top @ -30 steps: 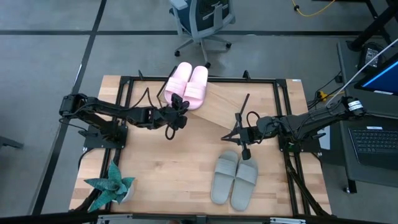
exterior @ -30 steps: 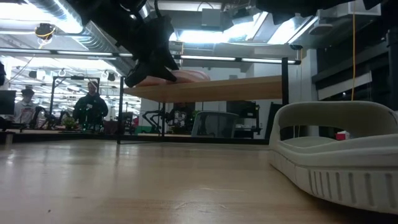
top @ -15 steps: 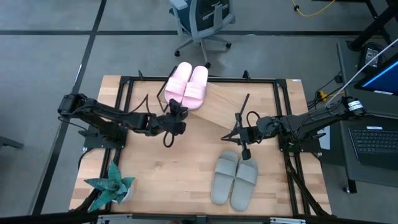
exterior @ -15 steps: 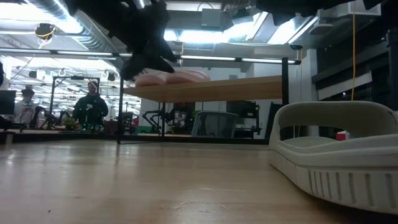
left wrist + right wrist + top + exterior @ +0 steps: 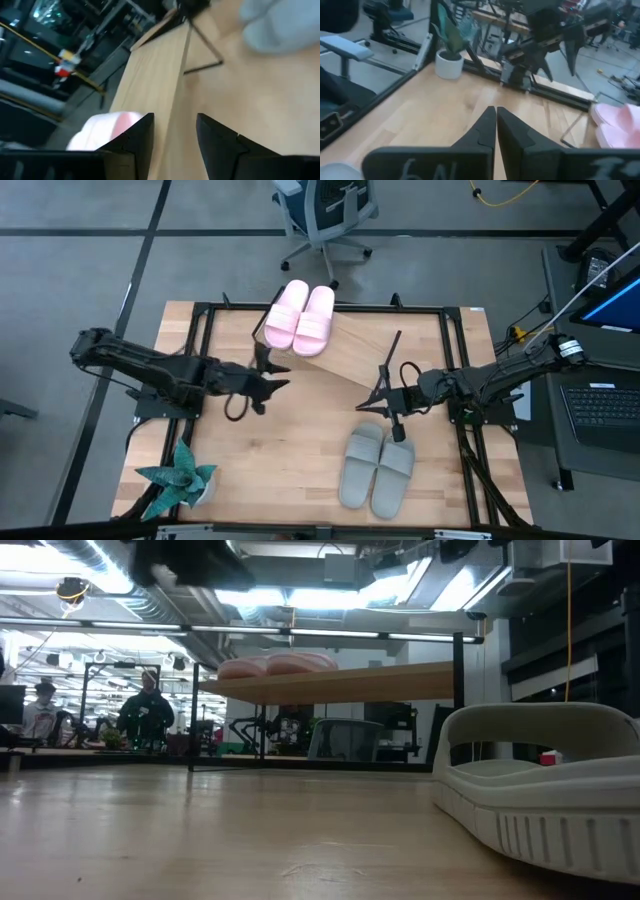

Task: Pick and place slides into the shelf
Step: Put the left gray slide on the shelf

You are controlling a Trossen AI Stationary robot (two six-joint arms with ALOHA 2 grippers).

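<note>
The pale pink pair of slides (image 5: 300, 318) lies side by side at the left end of the slanted wooden shelf (image 5: 352, 356), also seen in the low view as pink slides (image 5: 278, 665) on the shelf board (image 5: 350, 683). The grey-green pair (image 5: 378, 468) rests on its soles on the table, near the right. My left gripper (image 5: 274, 372) is open, in the air just left of and in front of the shelf, empty; its wrist view shows a pink slide (image 5: 106, 131) beyond the fingers. My right gripper (image 5: 372, 398) is shut and empty, between the shelf and the grey-green pair.
A potted plant (image 5: 178, 480) stands at the table's near left corner. Black frame rails (image 5: 200, 340) run around the tabletop. An office chair (image 5: 322, 215) stands beyond the far edge, and a laptop (image 5: 600, 405) is off to the right. Bare wood lies between the arms.
My left gripper has drawn back from the pink slides, moving toward the table's left and slightly near edge and rising out of the low view. The pink pair has stayed on the shelf.
</note>
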